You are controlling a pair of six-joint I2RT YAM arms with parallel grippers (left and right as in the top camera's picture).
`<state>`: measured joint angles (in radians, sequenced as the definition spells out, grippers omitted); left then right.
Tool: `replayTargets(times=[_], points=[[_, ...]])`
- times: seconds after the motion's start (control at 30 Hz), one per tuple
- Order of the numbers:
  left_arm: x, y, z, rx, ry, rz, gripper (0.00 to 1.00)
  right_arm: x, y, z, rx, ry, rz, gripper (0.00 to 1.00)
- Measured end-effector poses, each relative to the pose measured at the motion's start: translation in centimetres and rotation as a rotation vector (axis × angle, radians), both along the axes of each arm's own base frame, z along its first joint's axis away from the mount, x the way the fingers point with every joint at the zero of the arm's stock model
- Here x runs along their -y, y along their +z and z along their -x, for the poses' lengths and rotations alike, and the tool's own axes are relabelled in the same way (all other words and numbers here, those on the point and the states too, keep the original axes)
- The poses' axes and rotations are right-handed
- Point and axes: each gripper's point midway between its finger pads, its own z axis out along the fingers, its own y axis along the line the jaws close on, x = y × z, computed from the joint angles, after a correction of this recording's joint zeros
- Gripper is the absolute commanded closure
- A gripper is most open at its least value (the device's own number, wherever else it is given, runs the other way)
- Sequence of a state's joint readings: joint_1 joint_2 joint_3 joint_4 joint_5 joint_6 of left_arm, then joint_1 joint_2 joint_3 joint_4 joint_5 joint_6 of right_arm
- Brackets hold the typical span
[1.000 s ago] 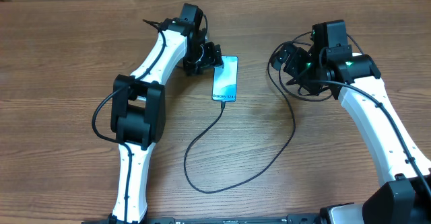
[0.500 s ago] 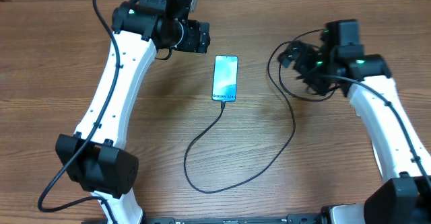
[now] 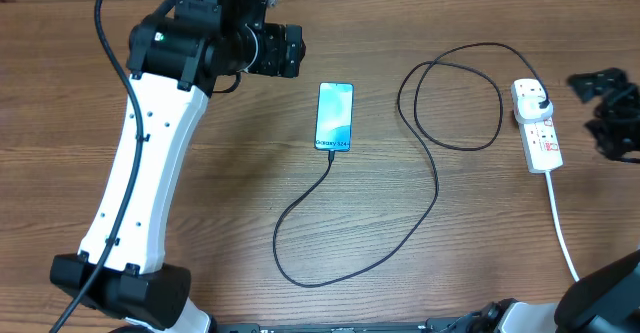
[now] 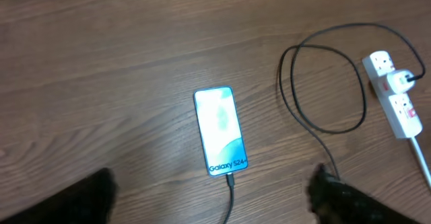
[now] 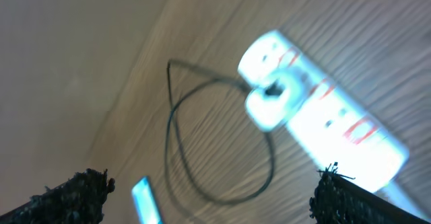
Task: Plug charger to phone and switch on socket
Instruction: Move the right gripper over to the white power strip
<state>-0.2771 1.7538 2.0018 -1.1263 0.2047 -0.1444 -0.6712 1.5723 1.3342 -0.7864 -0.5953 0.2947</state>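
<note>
The phone (image 3: 335,116) lies face up mid-table, its blue screen lit. It also shows in the left wrist view (image 4: 220,130) and, blurred, in the right wrist view (image 5: 145,197). The charger cable (image 3: 432,188) has its tip in the phone's near end (image 4: 230,180). It loops over the table to a plug (image 3: 532,96) seated in the white socket strip (image 3: 543,143). The plug looks pale in the right wrist view (image 5: 269,106). My left gripper (image 3: 293,51) is open and empty, raised left of the phone. My right gripper (image 3: 603,108) is open and empty, right of the strip.
The strip's thick white lead (image 3: 563,238) runs toward the table's near right edge. The cable's big slack loop (image 3: 300,273) lies in the near middle of the wooden table (image 3: 480,253). Red switch marks (image 5: 360,126) show on the strip; I cannot tell their state.
My left arm has lifted up and back from the phone's left side. My right arm has swung right, off the strip, which now shows with the plug in it.
</note>
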Motion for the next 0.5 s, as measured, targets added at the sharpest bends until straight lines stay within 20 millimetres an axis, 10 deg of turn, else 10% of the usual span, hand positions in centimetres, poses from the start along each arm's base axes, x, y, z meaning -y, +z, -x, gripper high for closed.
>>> replayTargets(times=[0.23,0.5], points=[[-0.1,0.3,0.2,0.002,0.001,0.002,0.01,3.3,0.4,-1.6,0.058,-0.030,0.168,0.00],[-0.1,0.2,0.3,0.000,0.001,0.001,0.00,4.4,-8.5,-3.2,-0.078,-0.011,0.057,0.00]])
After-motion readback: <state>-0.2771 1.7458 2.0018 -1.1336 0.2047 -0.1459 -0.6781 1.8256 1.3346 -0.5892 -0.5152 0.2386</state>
